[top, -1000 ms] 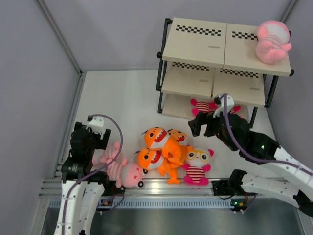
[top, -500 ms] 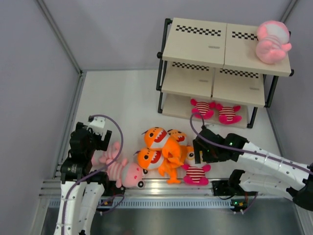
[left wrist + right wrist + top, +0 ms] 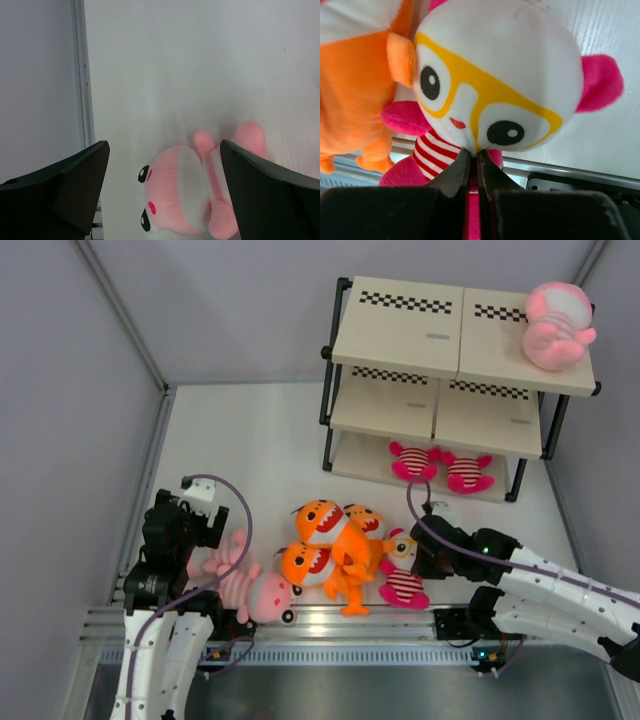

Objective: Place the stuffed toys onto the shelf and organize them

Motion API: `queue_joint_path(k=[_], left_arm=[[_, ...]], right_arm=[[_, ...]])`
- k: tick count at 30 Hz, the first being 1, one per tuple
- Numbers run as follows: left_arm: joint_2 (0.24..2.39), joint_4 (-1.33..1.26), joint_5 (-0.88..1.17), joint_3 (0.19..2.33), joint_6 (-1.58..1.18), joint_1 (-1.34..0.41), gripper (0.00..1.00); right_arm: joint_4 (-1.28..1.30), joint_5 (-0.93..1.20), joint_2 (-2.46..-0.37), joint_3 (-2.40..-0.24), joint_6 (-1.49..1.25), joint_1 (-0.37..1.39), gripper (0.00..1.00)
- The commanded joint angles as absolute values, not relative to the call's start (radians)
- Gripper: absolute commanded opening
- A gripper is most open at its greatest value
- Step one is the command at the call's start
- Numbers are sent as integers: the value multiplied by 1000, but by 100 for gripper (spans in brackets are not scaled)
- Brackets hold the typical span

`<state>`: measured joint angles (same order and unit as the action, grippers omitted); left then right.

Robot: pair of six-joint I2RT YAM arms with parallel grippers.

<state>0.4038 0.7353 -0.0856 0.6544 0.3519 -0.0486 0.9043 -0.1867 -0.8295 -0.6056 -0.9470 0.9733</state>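
My right gripper (image 3: 474, 156) is shut, pinching the plush just under the white, yellow-spectacled face of a magenta striped toy (image 3: 495, 75). From above, that toy (image 3: 402, 578) lies beside a pile of orange sharks (image 3: 322, 540), and the right gripper (image 3: 424, 552) is at its right side. My left gripper (image 3: 162, 150) stands open over a pale pink doll (image 3: 182, 197) lying on the table, fingers apart from it; this doll (image 3: 245, 585) is near the left arm. The shelf (image 3: 400, 330) holds a pink doll (image 3: 555, 325) on top and two magenta toys (image 3: 412, 462) (image 3: 466, 473) on the bottom board.
Grey walls close in the white table on the left, back and right. A metal rail (image 3: 330, 615) runs along the near edge. A wall strip (image 3: 80, 75) lies just left of the left gripper. An orange shark (image 3: 355, 75) presses against the held toy's left side.
The right arm drew back from the shelf's bottom board, came down on the spectacled magenta toy and shut on it. The toy tipped and shifted slightly. The left arm stayed still.
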Motion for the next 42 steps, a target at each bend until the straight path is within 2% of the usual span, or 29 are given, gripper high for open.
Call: queue_joint_path(k=[1, 6, 8, 16, 20, 24, 27, 30, 31, 33, 36, 39, 42], left_arm=[[397, 735, -72, 655, 362, -44, 99], [393, 735, -75, 653, 362, -44, 99], [393, 735, -74, 653, 362, -44, 99], [399, 738, -78, 657, 359, -44, 98], [400, 741, -74, 658, 362, -44, 99], [408, 752, -52, 661, 376, -44, 99], [426, 793, 79, 692, 429, -44, 99], [532, 828, 289, 797, 478, -48, 99], [581, 842, 373, 893, 489, -51, 99], [723, 877, 429, 1000, 508, -52, 98], [886, 879, 462, 1170, 518, -75, 98], [1004, 879, 419, 1284, 474, -181, 99], [1063, 876, 344, 1345, 434, -420, 99]], right_arm=[[991, -308, -758, -739, -957, 979, 0], [1066, -432, -785, -903, -870, 979, 0], [1019, -427, -840, -958, -731, 979, 0], [776, -313, -1115, -1182, -362, 947, 0], [756, -169, -1239, -1288, -308, 826, 0], [715, -98, -1325, -1327, -287, 784, 0], [681, -98, -1362, -1336, -293, 779, 0], [664, -98, -1358, -1347, -314, 778, 0], [667, -106, -1351, -1362, -330, 778, 0], [673, -118, -1338, -1373, -344, 776, 0], [666, -123, -1307, -1387, -370, 776, 0], [649, -127, -1286, -1391, -394, 773, 0], [623, -101, -1285, -1390, -416, 776, 0]])
